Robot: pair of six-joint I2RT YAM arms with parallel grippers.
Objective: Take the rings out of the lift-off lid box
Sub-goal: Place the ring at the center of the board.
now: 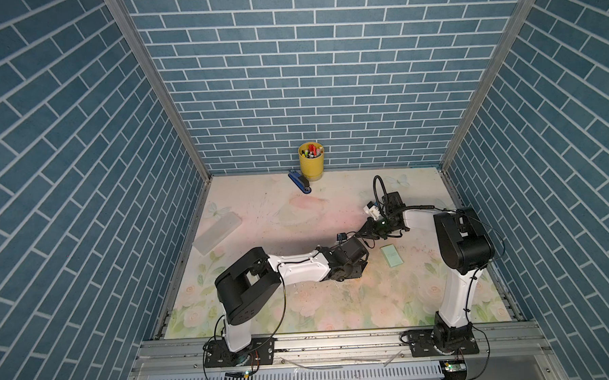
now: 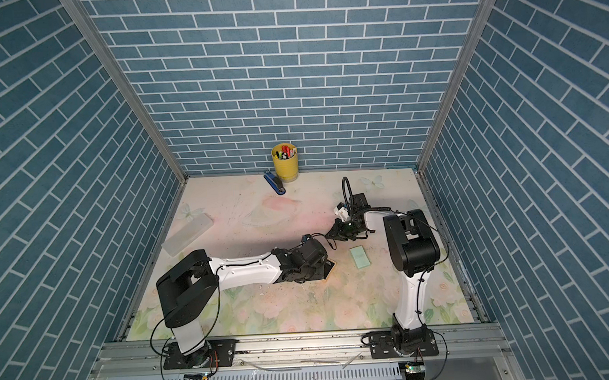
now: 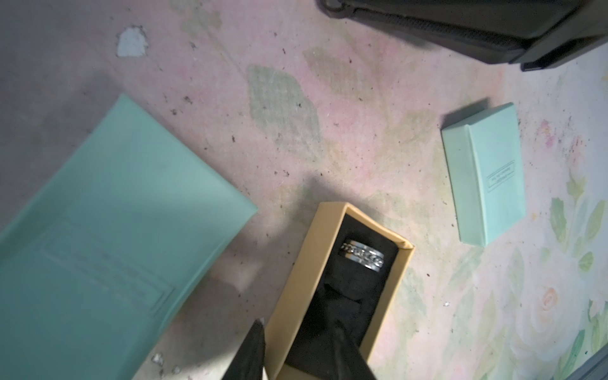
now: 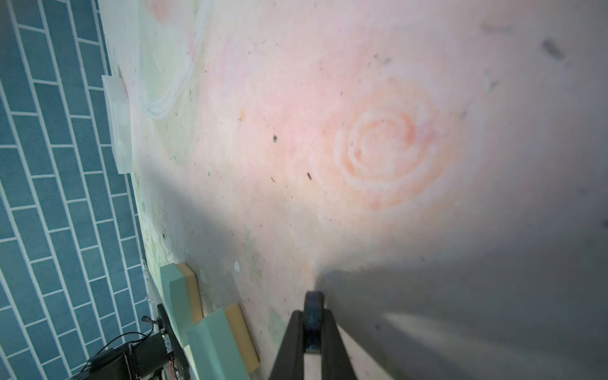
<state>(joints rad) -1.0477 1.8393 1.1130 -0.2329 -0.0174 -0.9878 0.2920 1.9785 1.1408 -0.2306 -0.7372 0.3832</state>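
**Desk:** Where are the rings?

**Operator:** I see two. A dark ring (image 4: 312,301) stands on edge, pinched between the fingertips of my right gripper (image 4: 312,316), over the floral mat (image 1: 301,304) near the table's middle. A silver ring (image 3: 362,255) with a chain pattern sits in the black insert of the open tan box (image 3: 302,279).

**Desk:** And the arms?

**Operator:** My right arm (image 1: 464,240) has its elbow raised and its forearm folded back toward the centre. My left arm (image 1: 295,265) reaches across the mat with its wrist bent down over the box. The left gripper (image 3: 297,329) has its fingers apart, one outside the box wall and one over the insert. Whether they press on the wall, I cannot tell.

**Desk:** What do the wrist cameras add?

**Operator:** Both rings are visible only in the wrist views. In a top view just a corner of the tan box (image 2: 329,267) shows under the left wrist. The left wrist view also has a mint-green lid (image 3: 115,230) close beside the open box. The right wrist view shows two mint-green pieces (image 4: 217,345) edged in tan beside the left arm's hardware. I cannot tell whether those are boxes or loose lids.

**Desk:** Other containers?

**Operator:** A closed mint-green box (image 1: 391,256) lies flat between the two arms, apart from the tan one. At the back wall a yellow cup (image 1: 311,164) holds markers, with a blue stapler (image 1: 300,186) just beside it. A pale translucent block (image 1: 217,231) lies near the left wall.
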